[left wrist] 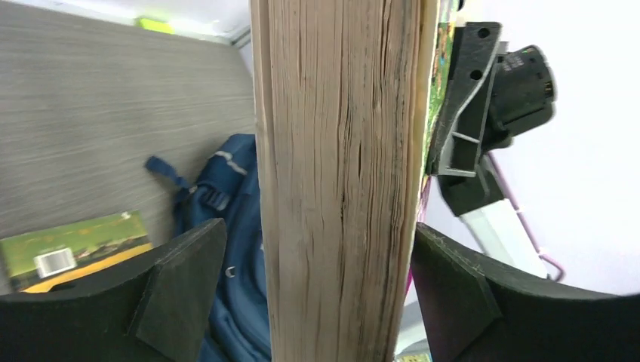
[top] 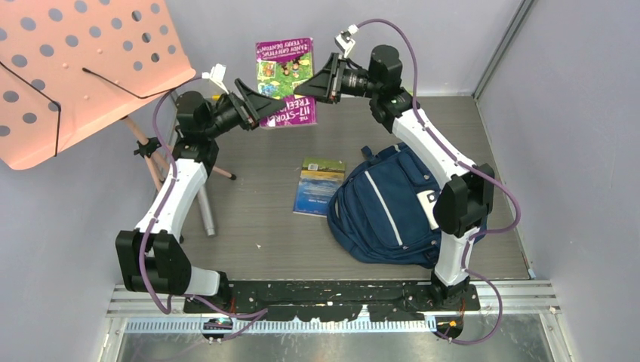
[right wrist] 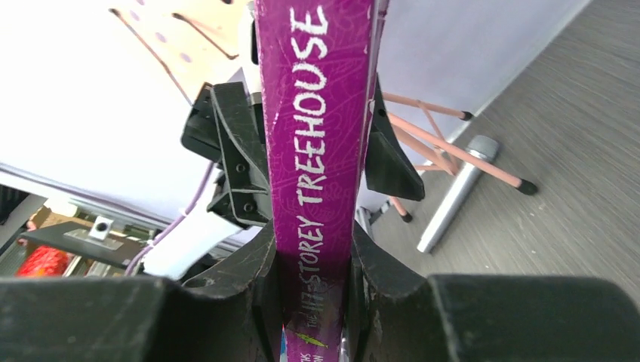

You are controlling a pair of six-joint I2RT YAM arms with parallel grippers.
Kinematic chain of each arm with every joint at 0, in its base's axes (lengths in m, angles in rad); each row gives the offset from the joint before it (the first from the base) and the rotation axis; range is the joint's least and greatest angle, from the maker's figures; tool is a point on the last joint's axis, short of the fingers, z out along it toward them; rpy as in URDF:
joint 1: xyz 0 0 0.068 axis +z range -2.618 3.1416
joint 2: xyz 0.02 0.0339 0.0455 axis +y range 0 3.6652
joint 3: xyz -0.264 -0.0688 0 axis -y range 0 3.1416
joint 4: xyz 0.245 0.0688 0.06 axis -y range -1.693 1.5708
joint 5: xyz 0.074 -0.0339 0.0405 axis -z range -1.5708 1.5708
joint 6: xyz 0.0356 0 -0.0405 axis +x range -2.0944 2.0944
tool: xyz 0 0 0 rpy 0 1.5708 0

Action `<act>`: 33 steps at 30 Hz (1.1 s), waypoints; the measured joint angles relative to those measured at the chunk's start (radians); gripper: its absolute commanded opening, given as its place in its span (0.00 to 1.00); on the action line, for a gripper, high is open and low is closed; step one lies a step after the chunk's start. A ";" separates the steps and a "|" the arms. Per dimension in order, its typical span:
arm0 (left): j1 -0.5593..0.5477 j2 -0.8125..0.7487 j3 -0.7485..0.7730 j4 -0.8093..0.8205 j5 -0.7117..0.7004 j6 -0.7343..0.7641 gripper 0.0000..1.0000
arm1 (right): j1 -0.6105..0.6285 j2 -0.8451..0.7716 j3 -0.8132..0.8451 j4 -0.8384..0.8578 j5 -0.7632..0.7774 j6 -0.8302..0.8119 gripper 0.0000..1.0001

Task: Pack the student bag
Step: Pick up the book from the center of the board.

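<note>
A purple book "117-Storey Treehouse" is held up in the air at the back of the table, between the two arms. My right gripper is shut on its spine, with both jaws pressed on the covers. My left gripper straddles the book's page edge with its jaws apart; a gap shows beside one finger. The navy student bag lies on the table at the right, below the right arm. It also shows in the left wrist view.
A second book with a green and blue cover lies flat just left of the bag. An orange perforated music stand stands at the back left on thin legs. A silver cylinder lies by the left arm. Grey walls close in the table.
</note>
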 measured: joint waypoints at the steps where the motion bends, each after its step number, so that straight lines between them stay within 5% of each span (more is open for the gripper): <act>1: 0.000 0.000 0.002 0.020 0.008 -0.020 0.91 | -0.001 -0.006 0.001 0.020 -0.005 0.014 0.01; 7: 0.005 0.000 0.011 0.129 0.052 -0.154 0.85 | -0.002 -0.013 0.001 0.129 -0.035 0.116 0.01; 16: 0.023 0.026 0.004 0.363 0.100 -0.361 0.37 | -0.002 -0.015 0.001 0.130 -0.076 0.106 0.01; 19: 0.031 0.035 -0.006 0.402 0.116 -0.397 0.09 | -0.002 -0.021 0.006 0.047 -0.074 0.029 0.01; 21: 0.032 0.043 -0.011 0.419 0.131 -0.407 0.00 | -0.002 -0.026 0.025 -0.046 -0.060 -0.039 0.07; 24: 0.032 0.058 -0.016 0.433 0.155 -0.412 0.00 | 0.000 -0.047 0.053 -0.201 -0.018 -0.159 0.49; 26: 0.031 0.058 -0.024 0.430 0.167 -0.399 0.00 | 0.003 -0.068 0.054 -0.277 0.015 -0.233 0.63; 33: 0.037 -0.019 -0.055 0.097 0.098 -0.106 0.00 | 0.008 -0.157 0.026 -0.533 0.180 -0.483 0.70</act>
